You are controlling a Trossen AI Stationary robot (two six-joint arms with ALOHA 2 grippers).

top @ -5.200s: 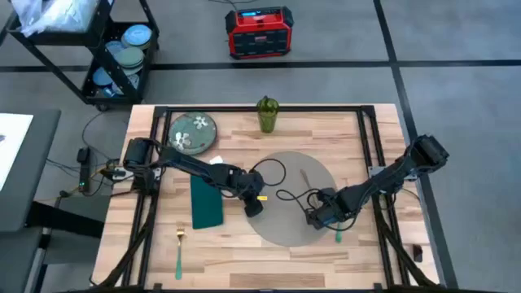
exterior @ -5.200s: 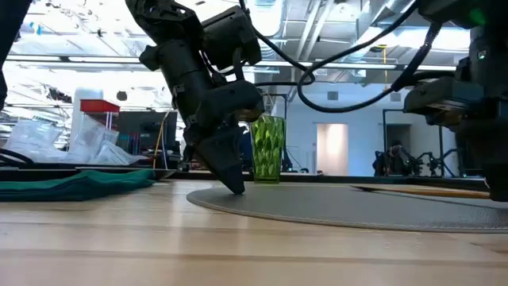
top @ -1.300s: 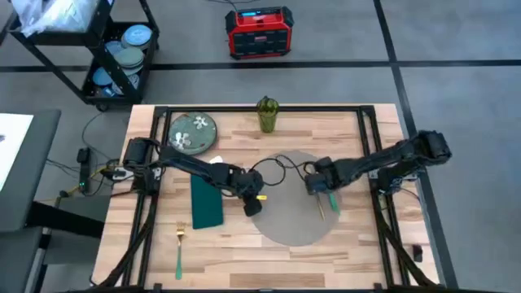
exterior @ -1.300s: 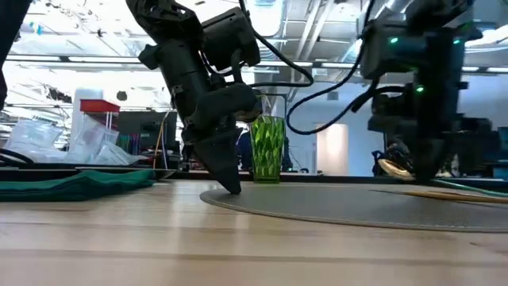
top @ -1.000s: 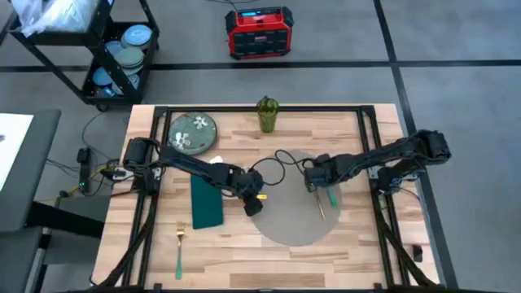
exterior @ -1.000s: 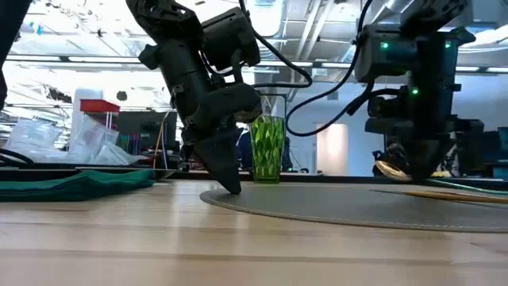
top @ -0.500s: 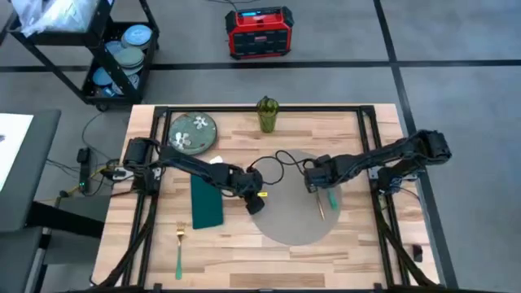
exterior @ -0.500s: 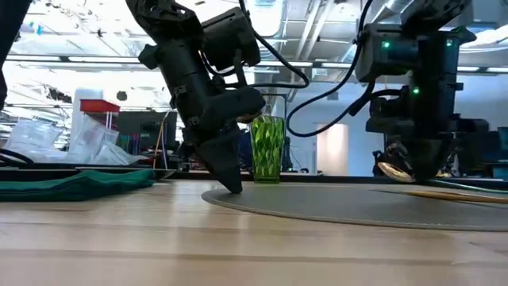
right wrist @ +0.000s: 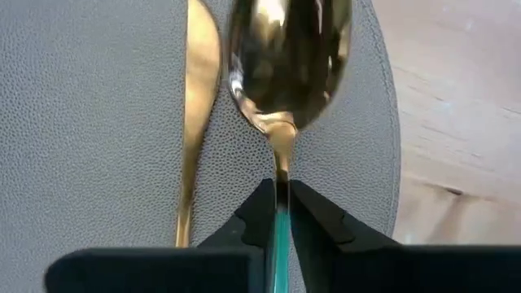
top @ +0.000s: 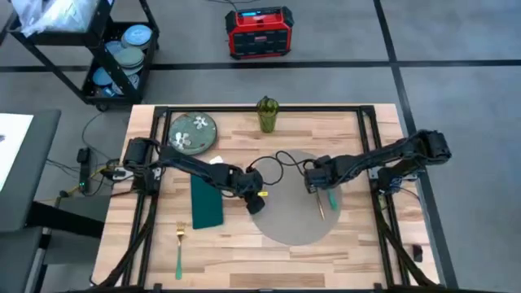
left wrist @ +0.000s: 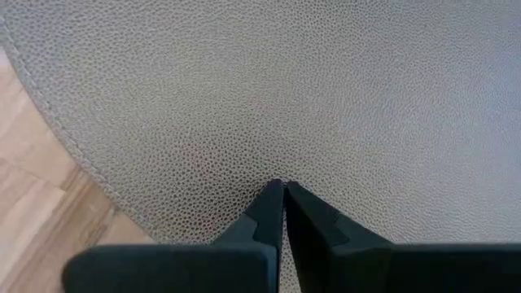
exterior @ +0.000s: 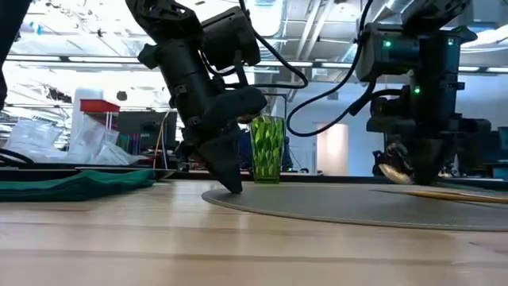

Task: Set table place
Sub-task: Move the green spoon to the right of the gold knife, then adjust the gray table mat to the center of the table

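- Overhead: the place, a plain round grey mat, lies mid-desk, right of centre, on the butcher-block desk. Left claw sits at the mat's left edge; right claw is over its upper right part, with the knife lying on the mat just beside it. Teal napkin is left of the mat, fork near the front-left, floral plate back-left, green glass at the back edge. Plate isn't on the mat yet, so the job looks early-to-mid.
- Low view: left claw comes down to a point on the mat's rim, touching or nearly so. Risk: any sideways move from there probably drags or buckles the mat, shifting whatever lies on it. Right claw hangs just above the mat with the spoon bowl clear of the surface.
- Left wrist: fingers pinched together, nothing between them, tip on the pebbled grey surface just inside its stitched edge. Mat looks thin and textured, likely grippy but light.
- Right wrist: claw is clamped on the spoon's thin teal handle, gold bowl sticking out ahead, right next to the knife blade and close to the mat's edge.
 - Grip is narrow and close to the bowl, so the spoon could pivot or slip on release.
 - Set down as is, it might clip or overlap the knife, or land half off the mat.
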